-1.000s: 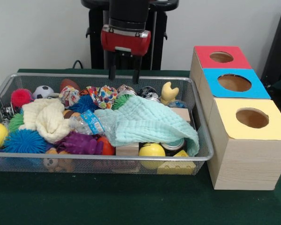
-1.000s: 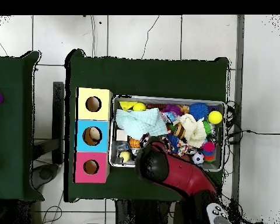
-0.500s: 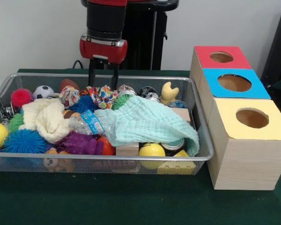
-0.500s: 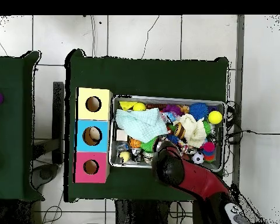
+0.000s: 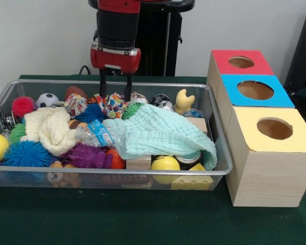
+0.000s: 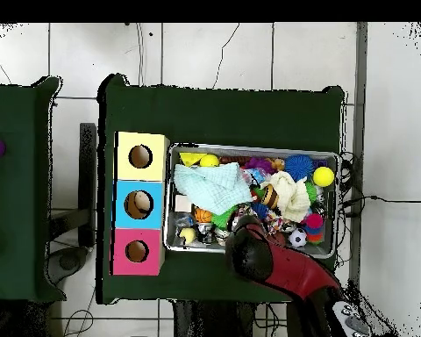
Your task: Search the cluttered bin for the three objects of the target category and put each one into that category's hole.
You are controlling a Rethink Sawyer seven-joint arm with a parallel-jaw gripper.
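Green-clothed table (image 5: 143, 224), silver wire mesh bin (image 5: 217, 153) crammed with toys and cloths.
Your red gripper (image 5: 116, 88) hangs spread and empty over the multicoloured patterned ball (image 5: 113, 104) at the bin's rear; three coloured-top wooden boxes (image 5: 268, 158) stand beside it.

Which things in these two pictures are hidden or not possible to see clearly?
- Front view: whatever lies under the mint-green cloth; a yellow ball and part of a wooden block show below its edge.
- Front view: items low in the wire bin, buried under the clutter.
- Overhead view: the gripper and the toys below it, covered by the red arm.
- Front view: the inside of the box holes, only partly in view.
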